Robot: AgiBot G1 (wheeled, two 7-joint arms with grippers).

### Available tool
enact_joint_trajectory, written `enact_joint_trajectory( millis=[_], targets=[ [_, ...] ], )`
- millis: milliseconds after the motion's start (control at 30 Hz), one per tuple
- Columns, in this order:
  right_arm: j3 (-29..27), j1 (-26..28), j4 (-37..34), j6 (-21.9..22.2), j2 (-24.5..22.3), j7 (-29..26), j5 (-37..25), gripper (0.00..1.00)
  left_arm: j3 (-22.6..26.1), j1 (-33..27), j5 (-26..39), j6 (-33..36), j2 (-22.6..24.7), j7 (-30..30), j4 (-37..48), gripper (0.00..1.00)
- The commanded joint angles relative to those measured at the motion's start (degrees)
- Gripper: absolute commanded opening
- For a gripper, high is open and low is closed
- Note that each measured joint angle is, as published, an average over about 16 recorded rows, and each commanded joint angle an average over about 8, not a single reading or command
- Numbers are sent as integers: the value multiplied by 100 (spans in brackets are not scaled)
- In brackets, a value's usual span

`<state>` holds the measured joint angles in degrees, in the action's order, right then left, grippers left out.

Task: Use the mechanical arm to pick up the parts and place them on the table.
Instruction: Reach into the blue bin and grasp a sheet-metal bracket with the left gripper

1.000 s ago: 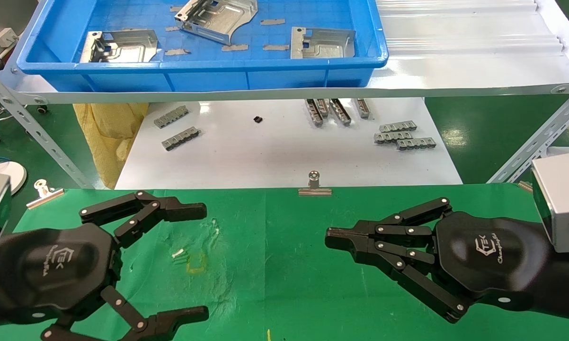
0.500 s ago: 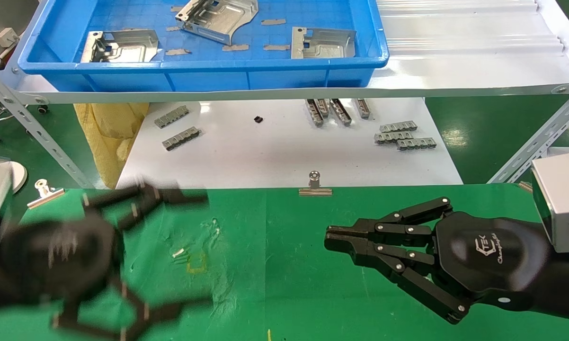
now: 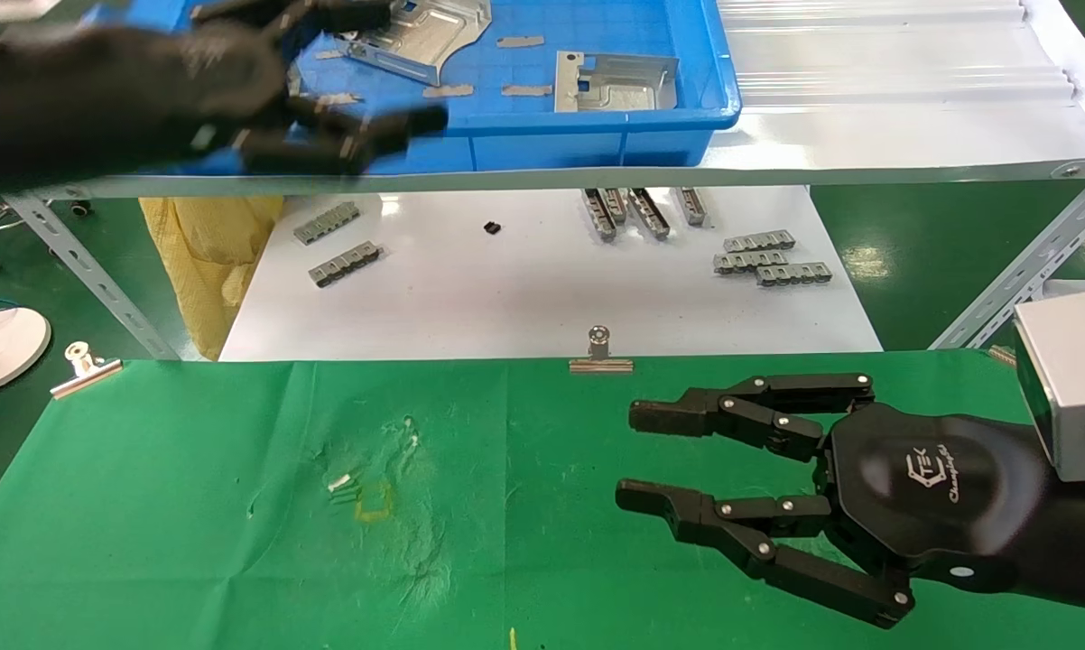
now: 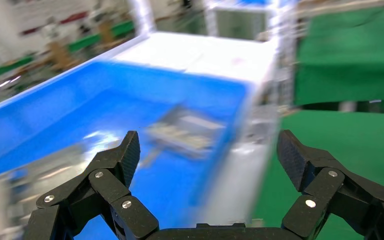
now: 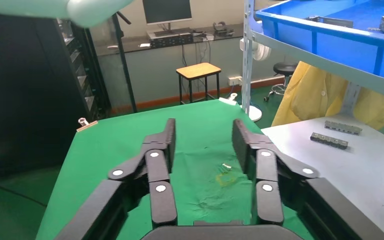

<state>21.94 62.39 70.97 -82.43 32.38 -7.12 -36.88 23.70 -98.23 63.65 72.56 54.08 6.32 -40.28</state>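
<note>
Silvery stamped metal parts lie in the blue tray [image 3: 597, 135] on the shelf: one at the back middle [image 3: 425, 32], one to the right [image 3: 610, 81]; a third is hidden behind my left hand. My left gripper [image 3: 375, 68], blurred, hangs open and empty over the tray's front left. In the left wrist view its gripper [image 4: 207, 147] frames a blurred part [image 4: 185, 132] in the tray [image 4: 55, 110]. My right gripper [image 3: 633, 456] is open and empty well above the green-cloth table [image 3: 236, 560]; it also shows in the right wrist view [image 5: 202, 137].
Below the shelf a white board [image 3: 524, 298] holds several small grey slotted bars [image 3: 768, 257]. Silver binder clips [image 3: 601, 354] pin the cloth at its far edge. Slanted shelf struts [image 3: 1030, 262] stand at both sides. A yellow stain [image 3: 375, 501] marks the cloth.
My left arm rose fast from above the cloth up to the blue tray, staying open. My right gripper stayed in place and its fingers spread from shut to open.
</note>
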Motion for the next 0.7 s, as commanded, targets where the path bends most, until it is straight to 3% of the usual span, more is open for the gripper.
enact_joint_trajectory(
  millis=[33, 267, 500, 567, 700],
  targets=[
    [0, 0, 0, 0, 0, 0, 0, 100, 146, -471, 328, -175, 316, -133, 713, 100],
    [0, 0, 0, 0, 0, 0, 0, 100, 400, -1340, 1040, -1885, 1335, -474, 2555, 100],
    [0, 0, 0, 0, 0, 0, 0, 100, 473, -1679, 1212, -2730, 1893, -624, 3452, 96],
    [0, 0, 0, 0, 0, 0, 0, 100, 466, -1724, 1208, -2876, 1965, -643, 3592, 83],
    [0, 0, 0, 0, 0, 0, 0, 100, 454, -1771, 1197, -3126, 2069, -616, 3826, 33]
  ],
)
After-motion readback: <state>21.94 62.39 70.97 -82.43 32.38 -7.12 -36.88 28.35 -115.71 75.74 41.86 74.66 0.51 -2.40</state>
